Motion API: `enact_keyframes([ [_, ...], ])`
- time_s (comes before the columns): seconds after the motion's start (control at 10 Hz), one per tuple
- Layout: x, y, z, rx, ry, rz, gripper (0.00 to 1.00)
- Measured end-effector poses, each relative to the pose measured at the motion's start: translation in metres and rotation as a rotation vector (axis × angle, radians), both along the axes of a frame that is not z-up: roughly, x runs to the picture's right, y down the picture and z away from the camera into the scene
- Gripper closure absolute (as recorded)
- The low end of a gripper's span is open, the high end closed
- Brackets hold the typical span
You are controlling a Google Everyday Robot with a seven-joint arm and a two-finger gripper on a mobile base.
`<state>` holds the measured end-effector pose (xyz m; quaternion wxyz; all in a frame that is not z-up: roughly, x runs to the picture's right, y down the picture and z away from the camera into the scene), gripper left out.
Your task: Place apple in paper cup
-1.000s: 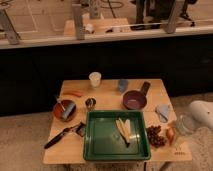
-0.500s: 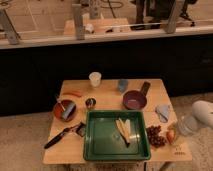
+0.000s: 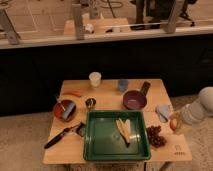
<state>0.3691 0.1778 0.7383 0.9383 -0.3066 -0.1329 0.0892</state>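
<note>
The apple (image 3: 173,123) is orange-red and is held in my gripper above the table's right edge, right of the green tray. My gripper (image 3: 176,121) is at the end of the white arm (image 3: 198,107), which reaches in from the right. The gripper is right at the apple and partly covers it. The cream-white paper cup (image 3: 94,79) stands upright at the back left of the table, far from the gripper.
Also on the wooden table (image 3: 110,92): a green tray (image 3: 98,142) holding a yellow item (image 3: 125,130), dark grapes (image 3: 156,136), a purple pan (image 3: 134,100), a blue-grey cup (image 3: 122,85), a small metal cup (image 3: 90,103), a red bowl (image 3: 64,110), a black utensil (image 3: 60,137) and a pale blue item (image 3: 162,112).
The arm's tip and the apple sit slightly higher and further right than a second ago. Nothing else on the table has moved.
</note>
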Motion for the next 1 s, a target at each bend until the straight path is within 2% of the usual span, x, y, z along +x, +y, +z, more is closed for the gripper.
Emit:
enact_keyframes([
  [0.1, -0.005, -0.028, -0.006, 0.03, -0.009, -0.001, 0.69],
  [0.2, -0.013, -0.064, -0.003, 0.071, -0.025, 0.002, 0.69],
  [0.3, -0.02, -0.087, 0.002, 0.097, -0.041, 0.008, 0.69],
  [0.5, -0.044, -0.147, 0.017, 0.148, -0.104, 0.034, 0.69],
  [0.7, -0.068, -0.192, 0.024, 0.184, -0.166, 0.057, 0.69],
  [0.8, -0.074, -0.202, 0.025, 0.192, -0.182, 0.063, 0.69],
  [1.0, -0.076, -0.207, 0.025, 0.197, -0.187, 0.065, 0.7],
])
